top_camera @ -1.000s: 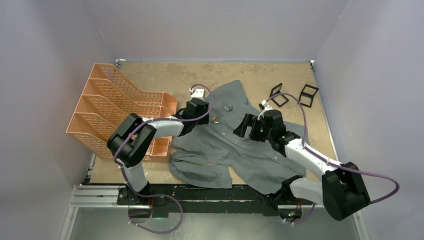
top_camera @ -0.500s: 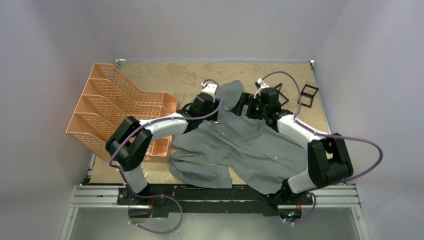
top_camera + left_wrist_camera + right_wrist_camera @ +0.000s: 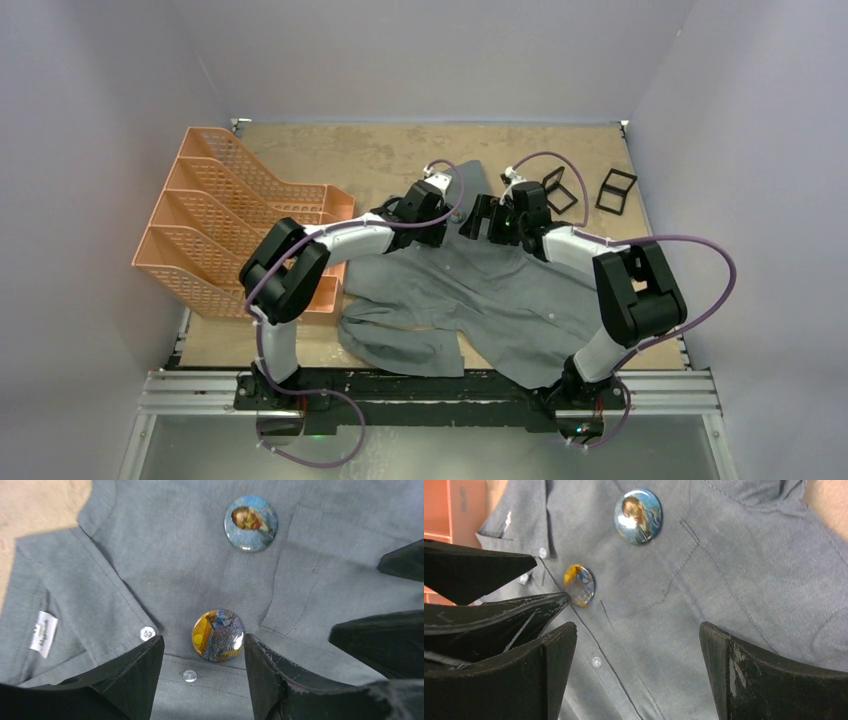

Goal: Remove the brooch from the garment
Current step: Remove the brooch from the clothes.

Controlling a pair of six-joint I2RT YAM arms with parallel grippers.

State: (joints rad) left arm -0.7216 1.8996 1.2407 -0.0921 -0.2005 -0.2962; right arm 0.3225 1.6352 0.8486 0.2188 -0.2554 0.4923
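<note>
On a mottled tan desk (image 3: 330, 150) between pale grey walls (image 3: 100, 120), a soft grey woven button-up shirt (image 3: 500, 290) lies rumpled mid-desk, its glossy round orange-and-blue brooch (image 3: 218, 635) pinned beside the placket, between the left gripper's (image 3: 203, 639) spread black fingers, while the right gripper (image 3: 638, 630) hovers nearby, jaws wide apart.

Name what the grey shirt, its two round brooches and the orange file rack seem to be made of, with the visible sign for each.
Grey shirt: woven cloth, perhaps cotton; matte, fine weave, soft creases.
Portrait brooch and orange-and-blue brooch: printed pictures under a glossy clear cover, backing unseen; bright highlights.
File rack: probably moulded plastic; uniform orange mesh walls.
</note>
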